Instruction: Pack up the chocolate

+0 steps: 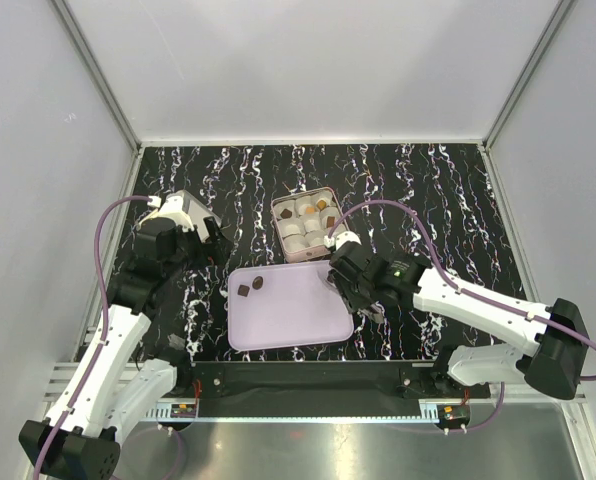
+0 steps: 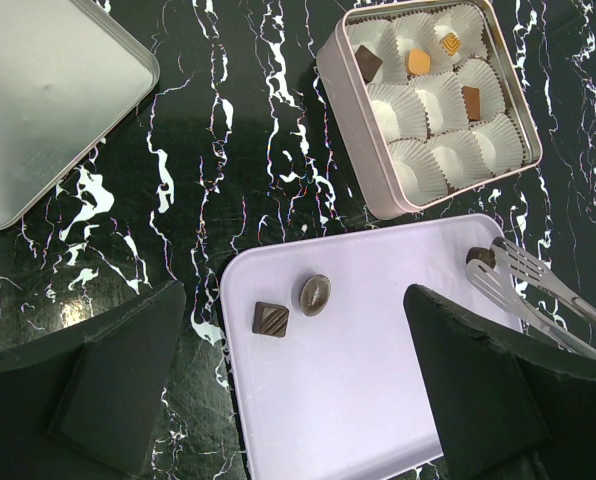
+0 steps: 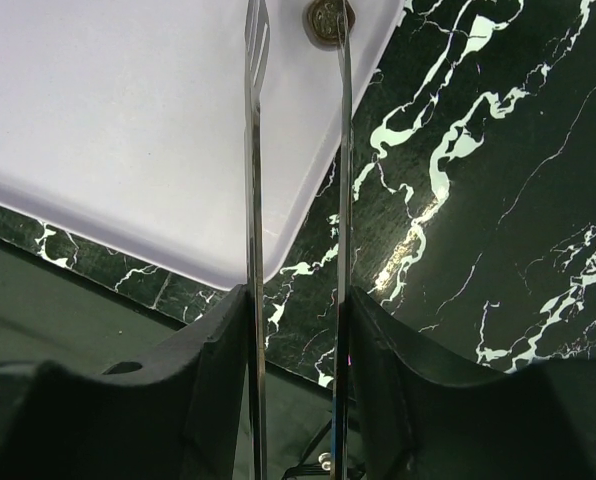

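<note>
Right gripper [image 3: 298,330] dark fingers [image 3: 213,360] clamp a pair of metal tongs [image 3: 255,200], whose two blades run straight up the frame, apart from each other. At top, one round dark chocolate piece [image 3: 323,18] sits near the corner of the pale lavender tray [image 3: 128,120], with the right blade crossing it and the slotted left blade just beside it. Black white-veined table [image 3: 478,200] fills the right side.

White arms [image 1: 483,305] with black joints trail looping purple cables [image 1: 99,260].

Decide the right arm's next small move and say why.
Probably ease the tongs slightly forward and squeeze. The right gripper holds them over the tray with their blades apart, and a chocolate sits at their tips, not yet clamped.
</note>
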